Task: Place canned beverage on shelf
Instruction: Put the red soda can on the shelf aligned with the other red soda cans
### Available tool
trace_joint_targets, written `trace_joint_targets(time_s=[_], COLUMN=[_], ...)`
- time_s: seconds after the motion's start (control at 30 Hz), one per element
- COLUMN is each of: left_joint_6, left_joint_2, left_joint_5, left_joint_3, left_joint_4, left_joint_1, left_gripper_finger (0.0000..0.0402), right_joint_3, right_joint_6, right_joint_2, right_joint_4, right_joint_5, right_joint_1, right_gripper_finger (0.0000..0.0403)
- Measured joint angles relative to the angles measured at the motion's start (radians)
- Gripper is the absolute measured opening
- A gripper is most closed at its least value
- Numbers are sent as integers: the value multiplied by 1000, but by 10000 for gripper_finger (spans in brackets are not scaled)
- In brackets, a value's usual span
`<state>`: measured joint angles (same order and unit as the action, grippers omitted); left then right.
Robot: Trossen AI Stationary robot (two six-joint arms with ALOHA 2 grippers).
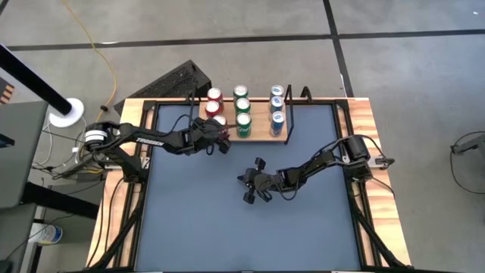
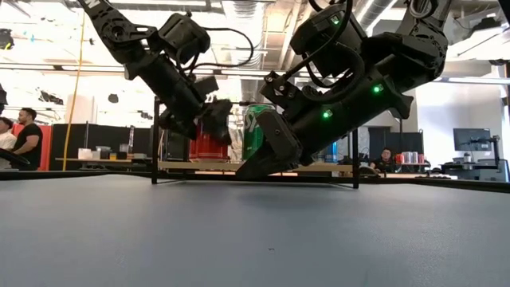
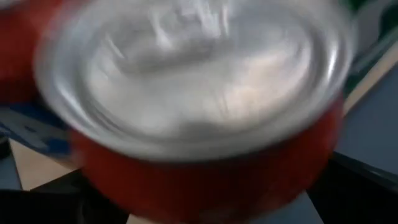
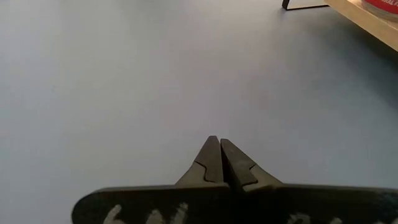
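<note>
Blue-grey counter (image 1: 227, 227) lies beneath me. My left hand (image 1: 220, 139) gapes around the red can (image 1: 219, 121) on the shelf (image 1: 259, 133). My right hand (image 4: 219, 163) rests pressed together.

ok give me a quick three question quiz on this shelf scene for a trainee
1. How many green cans stand on the shelf?
2. True or false: the right end effector holds a can.
3. The left end effector is at a can of which colour? A red, B green, C blue.
Key: 1 three; 2 false, it is shut on nothing; 3 A, the red can.
</note>
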<state>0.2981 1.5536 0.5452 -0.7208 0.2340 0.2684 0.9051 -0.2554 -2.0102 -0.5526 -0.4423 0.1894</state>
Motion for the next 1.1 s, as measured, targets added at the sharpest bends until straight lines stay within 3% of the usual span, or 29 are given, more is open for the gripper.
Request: trace_joint_targets(time_s=[0.33, 0.63, 0.9, 1.1], left_joint_6=[24, 40, 102, 111], left_joint_2=[-8, -42, -131, -203], left_joint_5=[35, -54, -55, -47], left_joint_3=[-3, -3, -5, -5], left_joint_4=[-25, -82, -274, -390], left_joint_1=[0, -28, -58, -80], left_gripper_finger=[390, 390, 391, 391], right_joint_3=[0, 0, 2, 72], right_joint_6=[1, 2, 33, 60], right_joint_2=[0, 0, 0, 0], right_joint_4=[1, -2, -37, -36], right_joint_5=[11, 26, 24, -98], right_joint_1=[0, -9, -11, -44], right_gripper_finger=[0, 0, 0, 0])
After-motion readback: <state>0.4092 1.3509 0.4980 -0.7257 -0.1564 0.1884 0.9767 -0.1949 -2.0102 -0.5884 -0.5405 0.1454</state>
